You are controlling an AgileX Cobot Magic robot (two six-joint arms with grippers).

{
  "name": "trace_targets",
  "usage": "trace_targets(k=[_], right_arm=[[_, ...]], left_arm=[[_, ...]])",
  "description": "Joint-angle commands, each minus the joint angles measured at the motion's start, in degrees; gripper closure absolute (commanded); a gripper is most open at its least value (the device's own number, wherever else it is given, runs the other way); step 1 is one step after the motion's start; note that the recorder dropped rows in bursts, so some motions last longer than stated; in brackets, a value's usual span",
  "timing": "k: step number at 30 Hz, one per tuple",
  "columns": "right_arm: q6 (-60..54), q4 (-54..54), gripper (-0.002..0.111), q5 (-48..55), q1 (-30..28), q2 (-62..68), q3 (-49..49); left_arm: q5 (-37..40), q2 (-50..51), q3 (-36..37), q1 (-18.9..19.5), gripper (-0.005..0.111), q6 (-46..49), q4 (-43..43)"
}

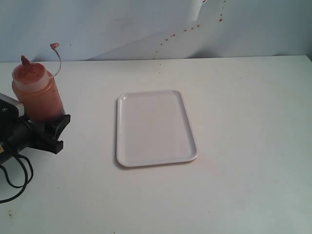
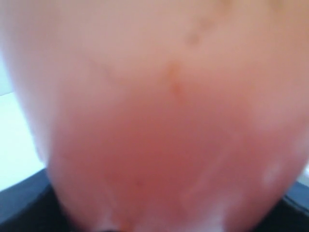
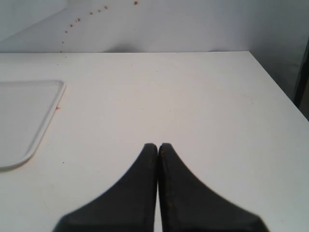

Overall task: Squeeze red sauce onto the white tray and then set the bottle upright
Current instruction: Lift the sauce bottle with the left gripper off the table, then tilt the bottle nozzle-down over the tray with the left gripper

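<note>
- Left claw [image 1: 59, 131] grips the upright bottle [image 1: 38, 92] by the tabletop's [image 1: 243, 146] left edge.
- White tray [image 1: 155, 127] sits centrally, clean; squeezing hasn't begun.
- Next: carry over, tip nozzle [image 1: 24, 60] down.
- Right claw [image 3: 158, 150] pinched together, empty.

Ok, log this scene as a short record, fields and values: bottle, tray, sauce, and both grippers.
bottle: upright, left of the tray; tip cap off, on its tether
tray: flat on the table, bare
sauce: only inside the bottle, none on the tray
left gripper: jaws around the bottle's lower part; squeeze unclear
right gripper: jaws shut, empty, above the table beside the tray
</note>
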Motion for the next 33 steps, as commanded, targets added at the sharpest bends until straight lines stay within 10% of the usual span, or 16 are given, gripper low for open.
trace_targets(k=[1, 19, 33], right_arm=[[0.0, 0.0, 0.108, -0.3, -0.4, -0.4, 0.2], [0.0, -1.7, 0.108, -3.7, -0.4, -0.4, 0.2], [0.0, -1.7, 0.108, -31.4, -0.4, -0.4, 0.2]], left_arm=[[-3.8, -0.9, -0.2, 0.1, 0.107, 0.2, -0.9], [-4.0, -0.9, -0.2, 0.1, 0.107, 0.0, 2.3], [-6.5, -0.9, -0.2, -3.6, 0.107, 12.8, 3.6]])
